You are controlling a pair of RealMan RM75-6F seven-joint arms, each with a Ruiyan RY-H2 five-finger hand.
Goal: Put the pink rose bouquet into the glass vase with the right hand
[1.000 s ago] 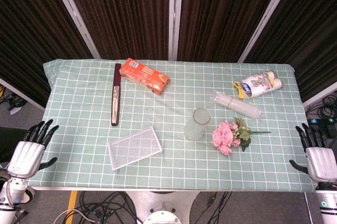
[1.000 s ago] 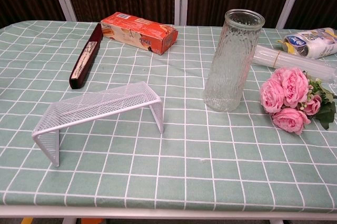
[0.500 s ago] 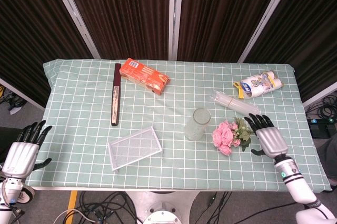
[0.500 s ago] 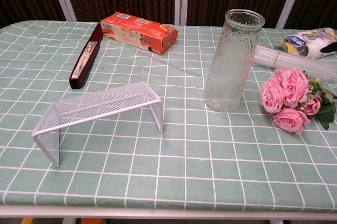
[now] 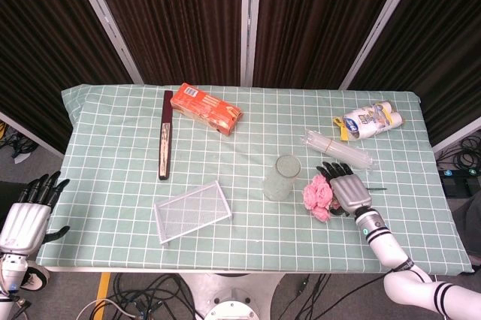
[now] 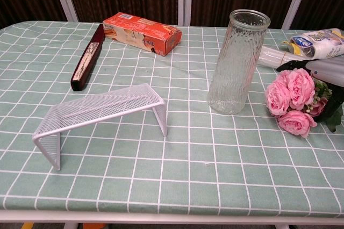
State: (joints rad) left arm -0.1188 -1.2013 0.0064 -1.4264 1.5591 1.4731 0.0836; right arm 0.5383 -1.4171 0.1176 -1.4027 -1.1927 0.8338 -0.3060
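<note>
The pink rose bouquet (image 5: 319,197) lies flat on the green checked tablecloth, its blooms toward the glass vase (image 5: 283,177) and its stem pointing right. The ribbed vase (image 6: 237,62) stands upright and empty just left of the blooms (image 6: 290,100). My right hand (image 5: 345,187) hovers over the bouquet's leaves, fingers stretched out and apart, holding nothing. In the chest view the right hand (image 6: 321,71) comes in from the right edge above the leaves. My left hand (image 5: 27,218) hangs off the table's front left corner with fingers apart.
An orange box (image 5: 205,109) and a long dark case (image 5: 165,144) lie at the back left. A white wire rack (image 5: 192,211) stands front left. A clear pack of straws (image 5: 338,147) and a white packet (image 5: 368,120) lie behind the bouquet.
My right hand has travelled left from beyond the table's right edge to over the bouquet's leaves. The left hand has sunk slightly lower and further left. Bouquet and vase have not moved.
</note>
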